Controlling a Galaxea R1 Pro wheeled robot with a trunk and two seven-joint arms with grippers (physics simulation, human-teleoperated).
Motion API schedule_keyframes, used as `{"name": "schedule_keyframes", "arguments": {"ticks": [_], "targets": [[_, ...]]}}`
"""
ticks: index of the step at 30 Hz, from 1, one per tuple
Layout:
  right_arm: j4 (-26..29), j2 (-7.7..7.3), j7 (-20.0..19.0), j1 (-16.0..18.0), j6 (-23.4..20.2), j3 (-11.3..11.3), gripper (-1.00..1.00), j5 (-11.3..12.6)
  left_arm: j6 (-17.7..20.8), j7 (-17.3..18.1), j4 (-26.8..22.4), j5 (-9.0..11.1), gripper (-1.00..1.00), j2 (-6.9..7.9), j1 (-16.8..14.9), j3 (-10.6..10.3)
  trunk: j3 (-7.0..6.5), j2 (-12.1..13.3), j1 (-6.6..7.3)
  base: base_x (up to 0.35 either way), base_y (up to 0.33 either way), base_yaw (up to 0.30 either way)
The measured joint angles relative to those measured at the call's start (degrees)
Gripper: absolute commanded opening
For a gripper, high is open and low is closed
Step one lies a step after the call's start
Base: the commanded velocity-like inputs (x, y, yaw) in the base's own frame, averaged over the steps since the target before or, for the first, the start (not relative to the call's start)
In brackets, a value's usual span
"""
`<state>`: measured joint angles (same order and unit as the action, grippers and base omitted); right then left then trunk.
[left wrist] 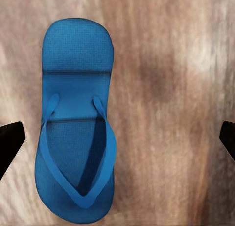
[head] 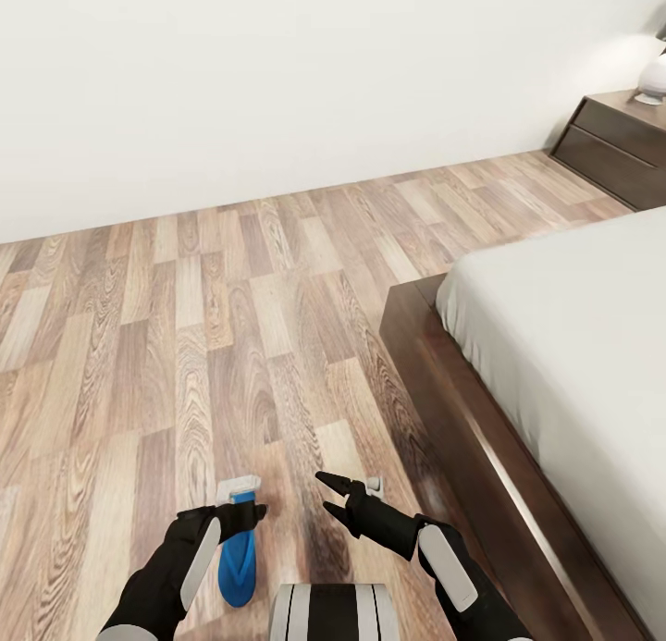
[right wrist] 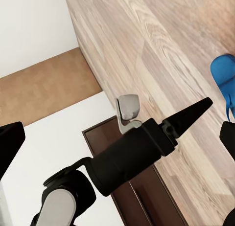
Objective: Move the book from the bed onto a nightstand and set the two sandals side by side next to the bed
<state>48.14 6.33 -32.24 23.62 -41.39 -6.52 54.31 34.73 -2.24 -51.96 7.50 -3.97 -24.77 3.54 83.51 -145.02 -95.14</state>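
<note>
Left gripper [head: 242, 510] wide open above bright blue flat flip-flop sandal [left wrist: 76, 123] | right gripper [head: 335, 495] spread, empty | risk: off-centre descent could nudge sandal across wood-plank floor [head: 185, 326].

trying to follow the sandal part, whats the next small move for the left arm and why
Probably lower the left gripper straight down and close on the sandal. Its fingers are spread wide with the blue sandal lying flat on the wood floor between them, nearer one finger, so a slight sideways shift to centre it may help first. The sandal lies left of the bed.
</note>
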Motion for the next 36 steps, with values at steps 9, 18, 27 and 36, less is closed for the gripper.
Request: {"name": "schedule_keyframes", "arguments": {"ticks": [9, 18, 27, 36], "targets": [[0.0, 0.00, 0.0, 0.0, 0.0, 0.1, 1.00, 0.0, -0.5, -8.4, 0.2, 0.5, 1.00, -0.37, 0.0, -0.4, 0.00, 0.0, 0.00, 0.000, 0.000, 0.000], [0.0, 0.00, 0.0, 0.0, 0.0, 0.0, 1.00, 0.0, -0.6, -5.8, 0.3, 0.6, 1.00, -0.38, 0.0, -0.5, 0.21, 0.0, -0.03, 0.000, 0.000, 0.000], [0.0, 0.00, 0.0, 0.0, 0.0, 0.0, 1.00, 0.0, -0.6, -5.5, 0.3, 0.5, 1.00, -0.39, 0.0, -0.5, 2.21, -0.1, -0.26, 0.000, 0.000, 0.000], [0.0, 0.00, 0.0, 0.0, 0.0, 0.0, 1.00, 0.0, -0.6, -5.5, 0.4, 0.5, 1.00, -0.39, 0.0, -0.5, 4.20, -0.3, -0.49, 0.000, 0.000, 0.000]]}}
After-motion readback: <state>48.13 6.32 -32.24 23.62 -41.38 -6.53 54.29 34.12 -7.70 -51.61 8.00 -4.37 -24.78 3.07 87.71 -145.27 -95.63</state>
